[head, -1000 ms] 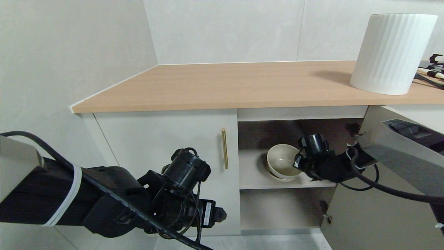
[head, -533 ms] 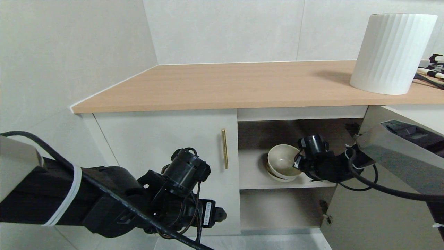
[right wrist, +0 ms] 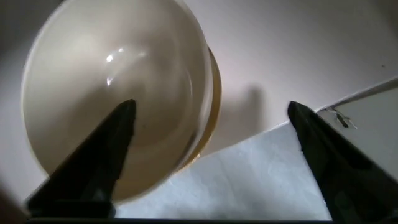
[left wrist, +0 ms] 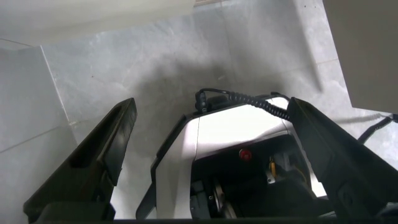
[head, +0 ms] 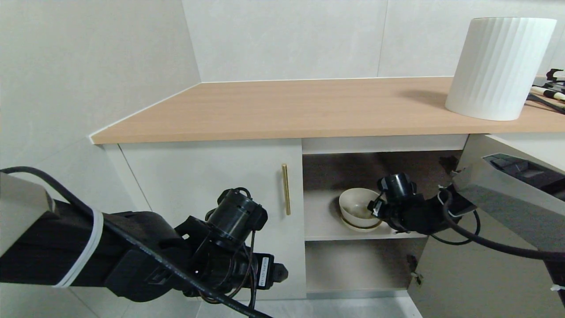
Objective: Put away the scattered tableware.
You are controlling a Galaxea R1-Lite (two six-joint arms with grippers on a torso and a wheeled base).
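While the bowl sits upright on a plate on the cabinet's upper shelf, stacked so both take one spot, the right gripper hangs at the shelf's front edge, jaws spread wide astride the bowl's near rim, clasping nothing, which looks like a set-down; the left gripper, spread and empty, waits low, out in front of the shelf, leaving the opening free

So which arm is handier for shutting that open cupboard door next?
Probably right. The right gripper sits by the bowl inside the cupboard, next to the open door on that side; the left gripper hangs low before the closed door.
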